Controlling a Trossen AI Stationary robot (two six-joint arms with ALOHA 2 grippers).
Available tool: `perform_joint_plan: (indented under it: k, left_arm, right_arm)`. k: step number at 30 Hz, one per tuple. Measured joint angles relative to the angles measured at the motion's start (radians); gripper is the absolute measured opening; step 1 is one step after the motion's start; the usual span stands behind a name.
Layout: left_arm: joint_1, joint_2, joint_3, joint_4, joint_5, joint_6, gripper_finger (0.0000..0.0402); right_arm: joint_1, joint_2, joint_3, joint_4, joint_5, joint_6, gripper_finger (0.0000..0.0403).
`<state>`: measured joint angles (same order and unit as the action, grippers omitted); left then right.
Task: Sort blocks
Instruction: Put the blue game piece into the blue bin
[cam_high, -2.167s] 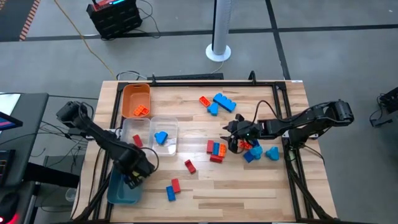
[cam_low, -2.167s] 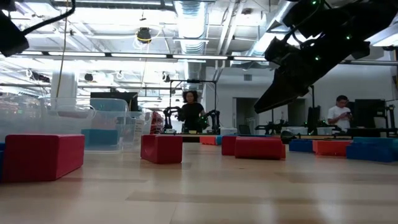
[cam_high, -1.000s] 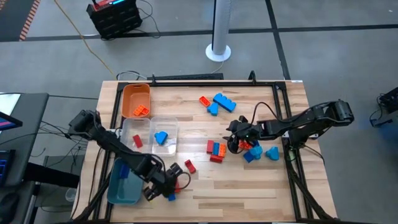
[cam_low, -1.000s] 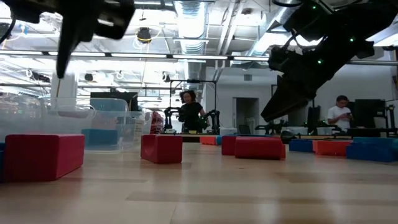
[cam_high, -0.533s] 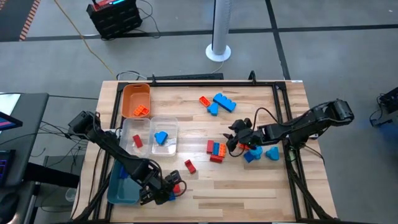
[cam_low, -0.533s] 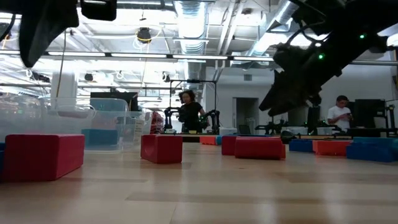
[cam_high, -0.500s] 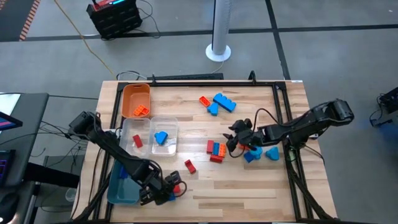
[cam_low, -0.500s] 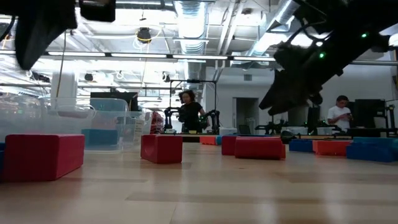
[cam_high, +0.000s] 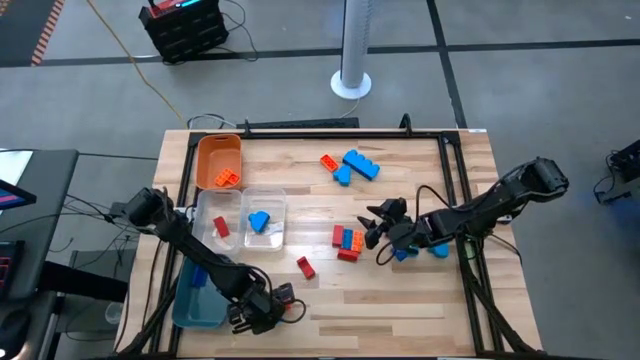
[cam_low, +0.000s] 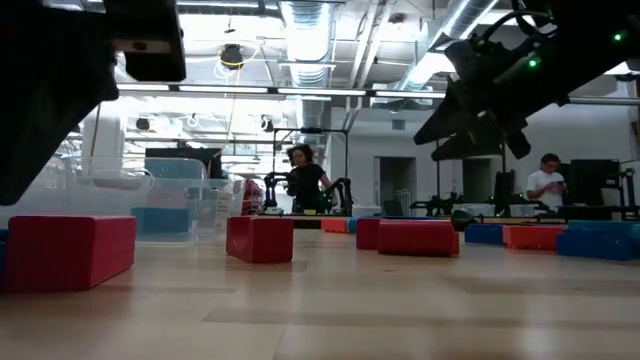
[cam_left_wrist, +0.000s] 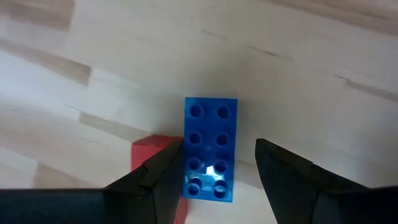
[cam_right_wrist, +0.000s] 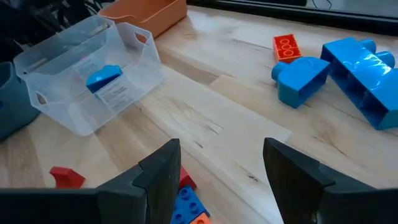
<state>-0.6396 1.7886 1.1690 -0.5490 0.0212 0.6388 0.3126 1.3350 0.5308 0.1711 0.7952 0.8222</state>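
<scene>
Wooden table (cam_high: 420, 300) | I see left gripper (cam_left_wrist: 214, 165) spread astride blue block (cam_left_wrist: 209, 146), 7 o'clock | right gripper (cam_high: 380, 232) spread, empty, 3 o'clock

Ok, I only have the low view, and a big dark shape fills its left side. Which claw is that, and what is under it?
Observer: That is the left claw. It straddles a blue eight-stud brick lying flat on the table, with a finger on either side and not closed on it.
Operator: Anything crowding that brick?
Observer: Yes, a red brick lies right against one long side, partly under one finger.
Operator: And the right claw?
Observer: The right claw hangs open and empty above the table, beside the mixed cluster of bricks.
</scene>
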Motion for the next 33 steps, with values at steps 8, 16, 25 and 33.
perform_joint_plan:
  k: [8,16,25,33]
  left_arm:
    - [0.02,0.064,-0.001,-0.106,0.004,-0.037,0.0192]
    - [0.018,0.051,0.0,-0.168,-0.008,-0.111,0.0192]
    - [0.022,0.051,0.0,-0.19,-0.035,-0.101,0.0185]
    - [0.022,0.05,0.0,-0.25,-0.036,-0.145,0.0082]
  right_arm:
    - [0.001,0.0,0.0,0.017,0.0,0.0,0.0239]
    - [-0.001,0.0,0.0,0.018,0.0,-0.009,0.0239]
    - [-0.001,0.0,0.0,0.017,0.0,-0.016,0.0239]
    - [-0.001,0.0,0.0,0.017,0.0,-0.018,0.0239]
